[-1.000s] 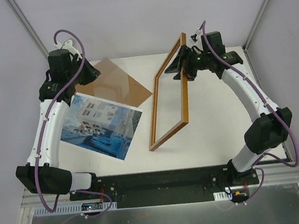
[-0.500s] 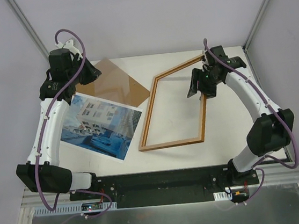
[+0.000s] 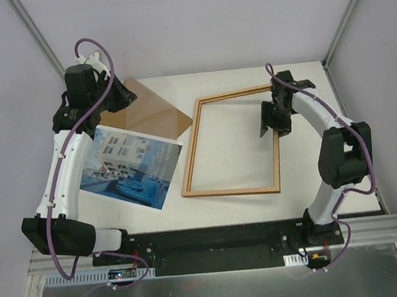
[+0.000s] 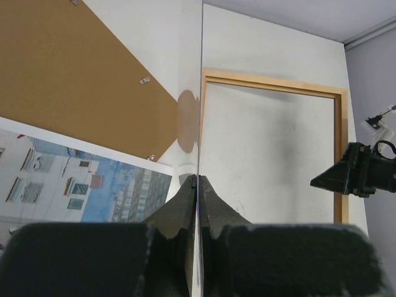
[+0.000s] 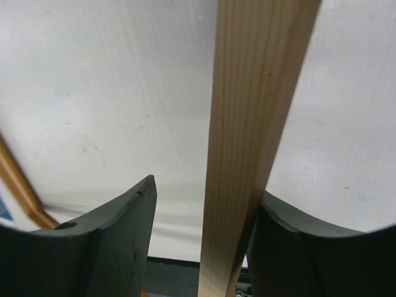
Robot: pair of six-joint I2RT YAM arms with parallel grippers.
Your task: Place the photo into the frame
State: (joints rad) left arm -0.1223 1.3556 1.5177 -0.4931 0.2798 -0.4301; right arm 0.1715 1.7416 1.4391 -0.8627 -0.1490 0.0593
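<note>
Two hands: right hand (image 3: 273, 127) straddles the frame's right rail, fingers spread, one seemingly touching the wood; left hand (image 4: 197, 185) is pressed together on a clear pane's edge.
Frame (image 3: 193, 150): tilted, right rail raised off the tabletop (image 3: 317, 178), stiff, light; take it by a rail.
Photo (image 3: 132, 167): left of the frame, thin, floppy; lift by an edge.
Brown board (image 3: 148, 111): behind the photo.

No legible text, label, brand, number or sign in any view. The photo (image 3: 133, 167), at 9 o'clock on the worktop (image 3: 229, 152), shows buildings and a blue car; no lettering resolves on it.
</note>
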